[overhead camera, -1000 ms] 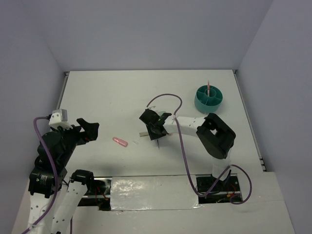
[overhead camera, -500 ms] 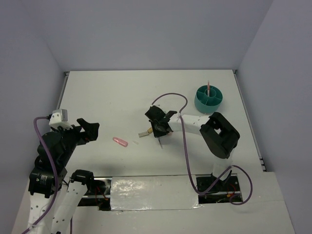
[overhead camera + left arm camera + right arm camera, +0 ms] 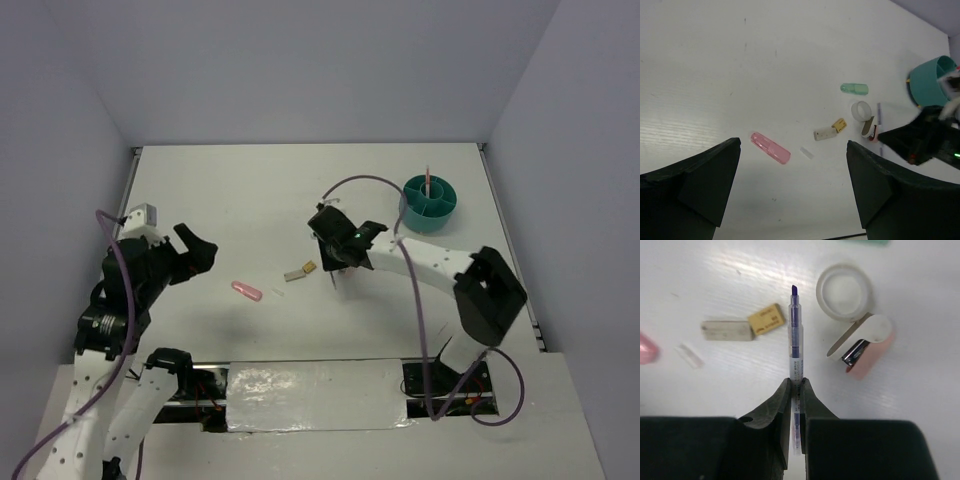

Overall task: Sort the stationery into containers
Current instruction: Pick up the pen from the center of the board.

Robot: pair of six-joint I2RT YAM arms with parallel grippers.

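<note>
My right gripper (image 3: 796, 383) is shut on a slim grey-and-purple pen (image 3: 796, 340), whose tip points between a yellow piece (image 3: 766, 319) and the white tape ring (image 3: 844, 292). The grey-tan block (image 3: 727, 331) lies to the left. From above, the right gripper (image 3: 345, 252) is left of the teal cup (image 3: 430, 203), which holds a thin pink pen (image 3: 428, 180). My left gripper (image 3: 793, 172) is open and empty, high above the pink capsule (image 3: 770, 148). The mint-green capsule (image 3: 854, 89) lies beyond the ring (image 3: 860, 110).
A small white-and-pink stapler-like item (image 3: 865, 347) lies right of the held pen. A tiny clear piece (image 3: 807, 153) lies beside the pink capsule. The table is walled at the back and sides. The pink capsule (image 3: 246, 291) lies between the two arms.
My right gripper has risen and moved a little farther back with the pen. My left arm has come down a little and shifted right.
</note>
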